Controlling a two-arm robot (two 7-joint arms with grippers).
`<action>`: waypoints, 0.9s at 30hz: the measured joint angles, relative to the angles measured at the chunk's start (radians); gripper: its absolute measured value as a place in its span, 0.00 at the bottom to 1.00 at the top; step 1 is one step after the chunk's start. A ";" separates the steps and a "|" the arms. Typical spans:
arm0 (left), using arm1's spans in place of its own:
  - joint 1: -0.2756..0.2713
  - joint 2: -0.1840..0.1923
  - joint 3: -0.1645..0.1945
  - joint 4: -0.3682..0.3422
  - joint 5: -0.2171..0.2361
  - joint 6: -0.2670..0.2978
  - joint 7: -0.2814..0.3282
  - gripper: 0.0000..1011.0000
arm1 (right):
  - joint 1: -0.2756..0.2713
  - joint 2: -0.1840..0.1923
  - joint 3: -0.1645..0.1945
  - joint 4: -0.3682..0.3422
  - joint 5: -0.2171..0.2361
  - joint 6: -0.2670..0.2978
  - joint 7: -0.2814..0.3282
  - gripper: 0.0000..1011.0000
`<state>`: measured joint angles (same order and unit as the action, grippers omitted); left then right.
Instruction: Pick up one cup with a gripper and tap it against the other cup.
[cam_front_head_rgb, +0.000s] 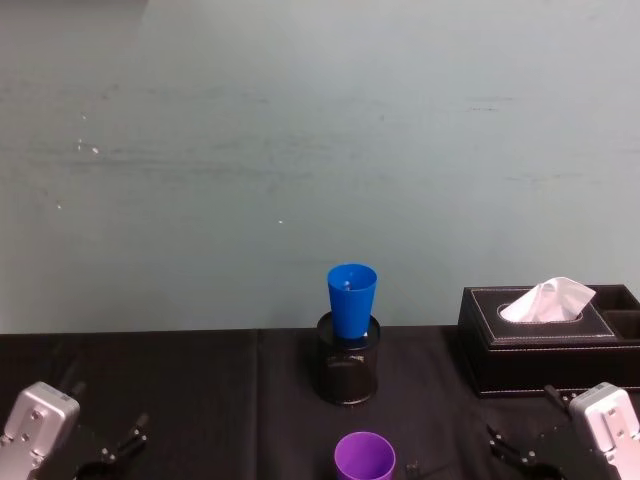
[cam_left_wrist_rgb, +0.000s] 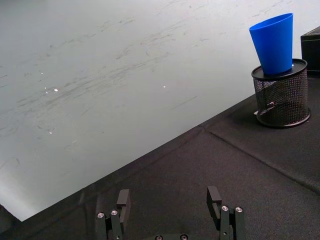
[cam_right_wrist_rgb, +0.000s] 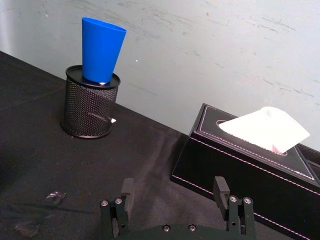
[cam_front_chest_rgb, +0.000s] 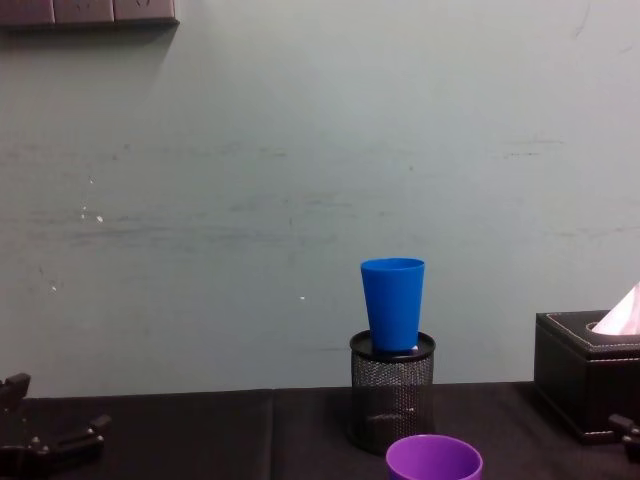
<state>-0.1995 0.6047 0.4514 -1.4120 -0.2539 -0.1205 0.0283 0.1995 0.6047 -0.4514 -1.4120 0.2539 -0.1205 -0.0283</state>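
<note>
The purple cup (cam_front_head_rgb: 364, 458) stands upright at the near middle of the black table, its rim also low in the chest view (cam_front_chest_rgb: 434, 459). Behind it the blue cup (cam_front_head_rgb: 352, 298) sits upright on the closed top of an upturned black wire-mesh pen holder (cam_front_head_rgb: 347, 372); the blue cup (cam_front_chest_rgb: 393, 303) rises well above the holder's rim. My left gripper (cam_left_wrist_rgb: 168, 200) is low at the near left, open and holding nothing, far from both cups. My right gripper (cam_right_wrist_rgb: 173, 192) is low at the near right, open too, with nothing between its fingers.
A black tissue box (cam_front_head_rgb: 545, 335) with a white tissue sticking out stands at the back right, close to the right gripper (cam_front_head_rgb: 515, 452). The left gripper (cam_front_head_rgb: 112, 452) has bare black tablecloth (cam_left_wrist_rgb: 200, 165) ahead of it. A pale green wall runs behind the table.
</note>
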 joint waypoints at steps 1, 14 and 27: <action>0.000 0.000 0.000 0.000 0.000 0.000 0.000 0.99 | 0.000 0.000 0.000 0.000 0.000 0.000 0.000 0.99; 0.000 0.000 0.000 0.000 0.000 0.000 0.000 0.99 | 0.000 0.000 0.000 0.000 0.000 0.000 0.000 0.99; 0.000 0.000 0.000 0.000 0.000 0.000 0.000 0.99 | 0.000 0.000 0.000 0.000 0.000 0.000 0.000 0.99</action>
<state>-0.1995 0.6047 0.4514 -1.4120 -0.2539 -0.1206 0.0283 0.1995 0.6047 -0.4513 -1.4120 0.2539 -0.1205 -0.0283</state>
